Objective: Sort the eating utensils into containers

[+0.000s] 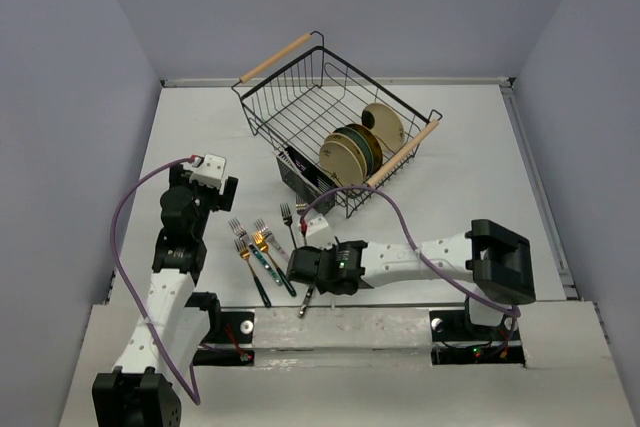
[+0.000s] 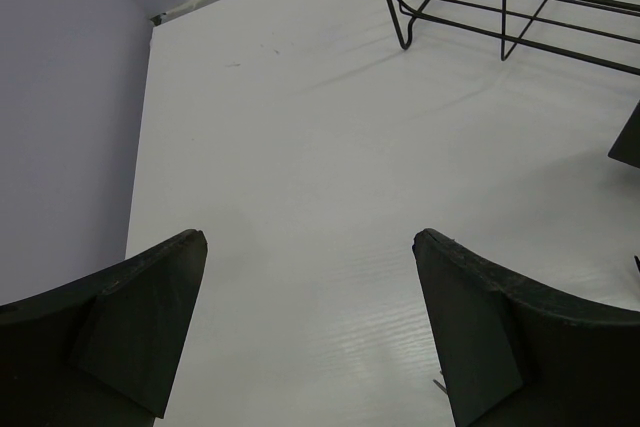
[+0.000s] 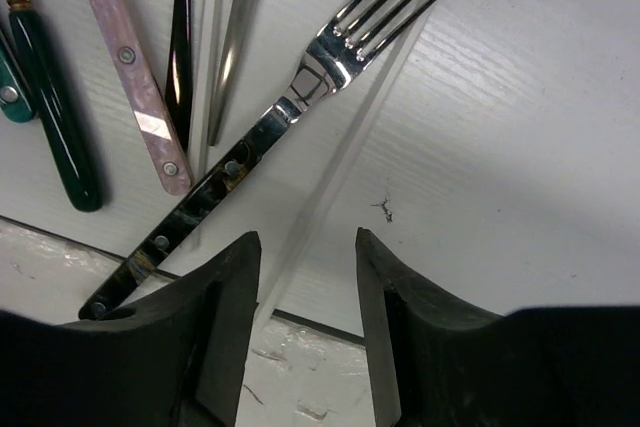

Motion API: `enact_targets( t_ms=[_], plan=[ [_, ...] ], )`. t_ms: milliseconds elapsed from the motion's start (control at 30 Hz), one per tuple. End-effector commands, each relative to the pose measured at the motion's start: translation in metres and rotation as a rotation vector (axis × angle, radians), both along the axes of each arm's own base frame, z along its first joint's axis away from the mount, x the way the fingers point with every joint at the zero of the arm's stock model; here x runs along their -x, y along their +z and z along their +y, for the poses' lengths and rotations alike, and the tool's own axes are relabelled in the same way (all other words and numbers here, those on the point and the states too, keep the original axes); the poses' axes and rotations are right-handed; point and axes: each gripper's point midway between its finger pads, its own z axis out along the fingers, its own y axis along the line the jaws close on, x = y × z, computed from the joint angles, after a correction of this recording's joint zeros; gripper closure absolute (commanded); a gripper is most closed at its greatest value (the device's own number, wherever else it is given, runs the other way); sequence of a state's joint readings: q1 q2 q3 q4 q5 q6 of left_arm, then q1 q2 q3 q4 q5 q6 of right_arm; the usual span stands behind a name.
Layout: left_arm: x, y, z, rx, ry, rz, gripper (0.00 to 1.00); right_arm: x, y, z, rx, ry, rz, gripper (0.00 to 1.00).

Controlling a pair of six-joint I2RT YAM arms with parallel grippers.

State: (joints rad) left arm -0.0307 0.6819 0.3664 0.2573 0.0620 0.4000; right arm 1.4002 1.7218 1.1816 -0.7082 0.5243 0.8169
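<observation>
While poised over the bench, the right claw stands parted, gripping nothing. A dark-handled fork lies on the bench just beside its fingers, with the other forks alongside. The left claw is spread wide and empty. Beyond the forks, the caddy sits against the wire basket.

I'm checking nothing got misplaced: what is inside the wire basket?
Round plates stand on edge in the right end of the wire basket, overlapping, so their exact count is hidden. Its left part looks empty through the wires; nothing else shows inside.
</observation>
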Motion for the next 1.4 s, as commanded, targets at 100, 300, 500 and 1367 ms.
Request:
enact_targets(
  t_ms=[100, 300, 500, 1367],
  plan=[
    [-0.001, 0.007, 0.003, -0.006, 0.01, -0.04, 0.01, -0.004, -0.023, -0.012, 0.049, -0.045, 0.045, 0.55],
    [-0.001, 0.007, 0.003, -0.007, 0.007, -0.039, 0.01, -0.014, -0.034, -0.009, -0.002, -0.036, 0.066, 0.54],
    [-0.001, 0.007, 0.002, -0.007, 0.005, -0.04, 0.01, -0.017, -0.065, -0.027, 0.049, -0.049, 0.114, 0.57],
    [-0.001, 0.007, 0.003, -0.006, 0.009, -0.04, 0.01, -0.011, -0.002, -0.069, 0.021, 0.01, 0.034, 1.0]
  ],
)
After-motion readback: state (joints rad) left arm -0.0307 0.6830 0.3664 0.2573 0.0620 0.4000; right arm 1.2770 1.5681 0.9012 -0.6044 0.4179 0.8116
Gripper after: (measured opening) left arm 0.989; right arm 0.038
